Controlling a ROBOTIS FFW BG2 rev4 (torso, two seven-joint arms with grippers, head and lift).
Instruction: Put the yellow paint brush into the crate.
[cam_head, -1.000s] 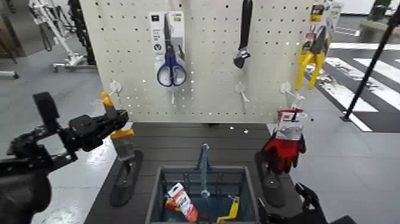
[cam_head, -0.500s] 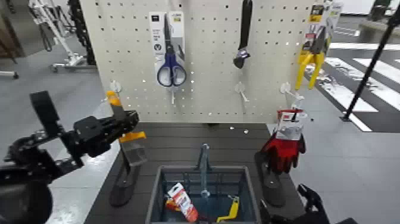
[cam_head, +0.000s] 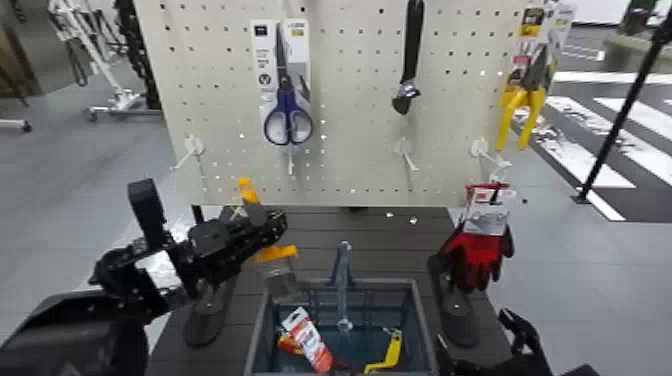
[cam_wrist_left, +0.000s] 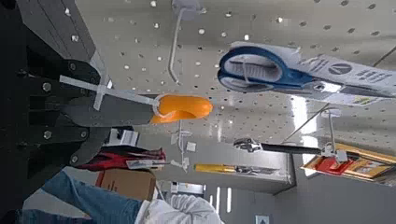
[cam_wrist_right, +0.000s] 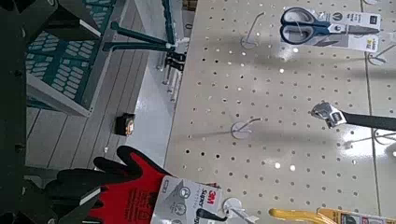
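Pegboard: the white panel (cam_head: 350, 170) stood upright beyond your fingers, with the blue-handled scissors (cam_head: 288, 115) hanging up and to their right.
Left fingers: your left gripper (cam_head: 266, 228) was pinching the yellow paint brush (cam_head: 279, 280) by its handle.
Brush axis: it ran steeply through your fingers, orange tip above, grey bristles below, leaning with the bristle end toward your right.
Crate: the dark grey crate (cam_head: 418, 325) lay below your left fingers and to their right, its carrying bar (cam_head: 344, 285) standing up past the bristles on that side.
Nearer arm: the left, already holding the brush; your right gripper (cam_head: 482, 345) waited beside the crate's right side, fingers spread.
Coming move: you probably needed to go right and nearer yourself, then lower, bristles leading.
Risk: the bristles could have caught the crate's rim or bar.
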